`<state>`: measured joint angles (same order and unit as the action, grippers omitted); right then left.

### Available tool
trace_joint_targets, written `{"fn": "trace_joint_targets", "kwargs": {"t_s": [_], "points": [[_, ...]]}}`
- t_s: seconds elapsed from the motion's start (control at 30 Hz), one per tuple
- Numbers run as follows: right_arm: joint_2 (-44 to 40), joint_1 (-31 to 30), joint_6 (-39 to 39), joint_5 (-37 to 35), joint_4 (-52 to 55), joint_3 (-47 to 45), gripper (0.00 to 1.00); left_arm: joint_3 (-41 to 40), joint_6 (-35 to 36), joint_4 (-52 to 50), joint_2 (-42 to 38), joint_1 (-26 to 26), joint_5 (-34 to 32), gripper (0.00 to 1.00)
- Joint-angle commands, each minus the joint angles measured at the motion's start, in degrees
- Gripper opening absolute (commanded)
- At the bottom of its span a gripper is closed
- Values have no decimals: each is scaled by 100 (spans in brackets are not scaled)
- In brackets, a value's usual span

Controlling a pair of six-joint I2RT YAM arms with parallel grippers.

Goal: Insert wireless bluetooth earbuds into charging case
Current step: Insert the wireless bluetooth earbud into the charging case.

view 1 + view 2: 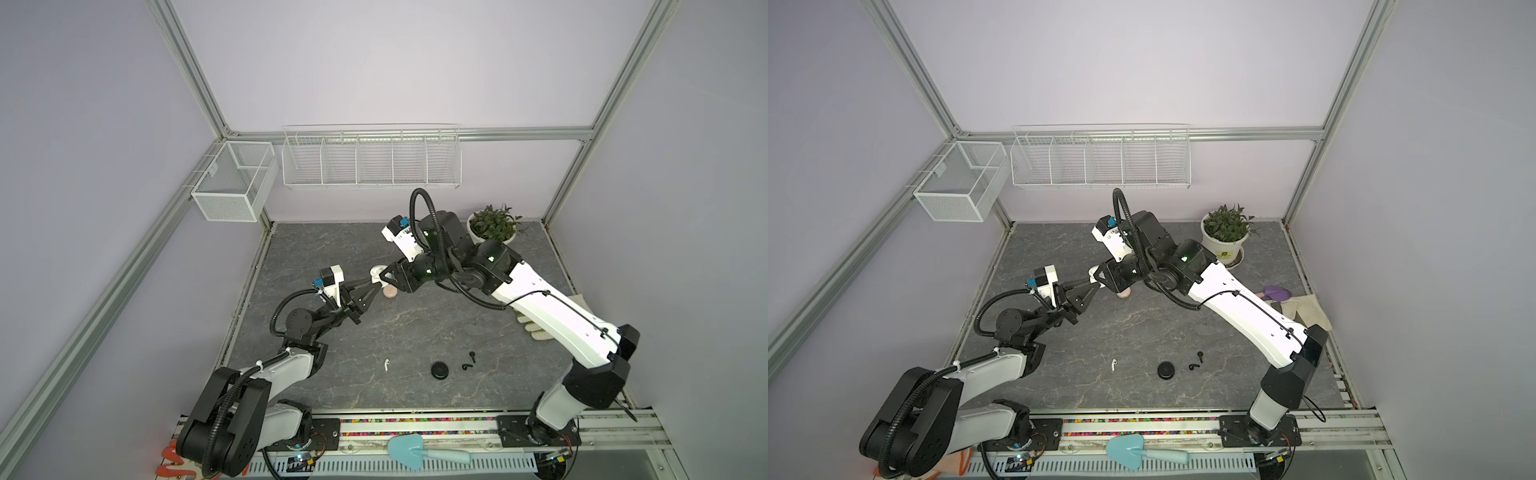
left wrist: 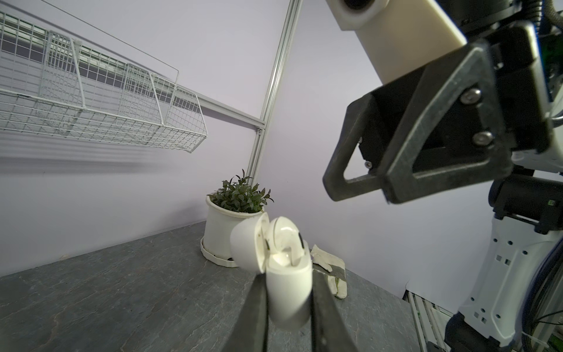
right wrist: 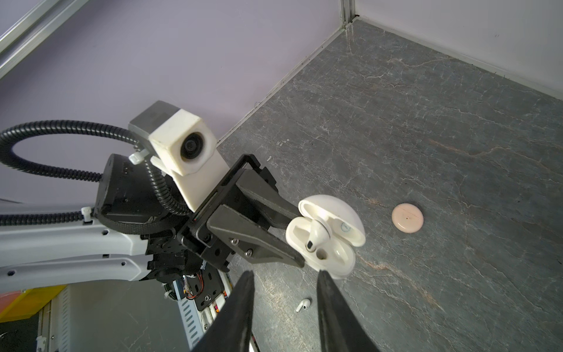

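Observation:
My left gripper [image 1: 375, 286] [image 2: 289, 275] is shut on a white charging case [image 1: 377, 272] [image 1: 1094, 272] [image 2: 289, 292] held above the table with its lid [image 2: 246, 243] open. One white earbud [image 3: 318, 233] [image 2: 286, 240] sits in the case [image 3: 335, 253]; the socket beside it is an empty hole. My right gripper [image 3: 285, 274] [image 1: 384, 277] hangs close over the case, open, with nothing between its fingers. On the table lie a loose white earbud [image 1: 386, 364] [image 3: 303, 304], a round black case [image 1: 440, 370], two black earbuds [image 1: 471, 355] [image 1: 467, 366] and a round pink case [image 1: 390, 293] [image 3: 407, 217].
A potted plant [image 1: 494, 226] stands at the back right. Gloves [image 1: 1304, 311] and a purple trowel [image 1: 1277, 293] lie at the right edge under my right arm. A blue trowel [image 1: 405, 451] rests on the front rail. Wire baskets [image 1: 370, 160] [image 1: 232, 183] hang on the walls.

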<state>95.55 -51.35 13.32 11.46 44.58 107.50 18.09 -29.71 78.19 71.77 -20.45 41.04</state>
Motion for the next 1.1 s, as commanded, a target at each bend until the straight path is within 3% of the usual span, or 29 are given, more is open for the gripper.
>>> {"fn": "trace_joint_targets", "kwargs": {"t_s": [0.0,1.07], "points": [[135,46,-22,162,11,145,37,21,7,269,-110,-31,106,0],[528,136,-109,233,30,415,35,-51,-8,280,-161,-33,79,0]]}}
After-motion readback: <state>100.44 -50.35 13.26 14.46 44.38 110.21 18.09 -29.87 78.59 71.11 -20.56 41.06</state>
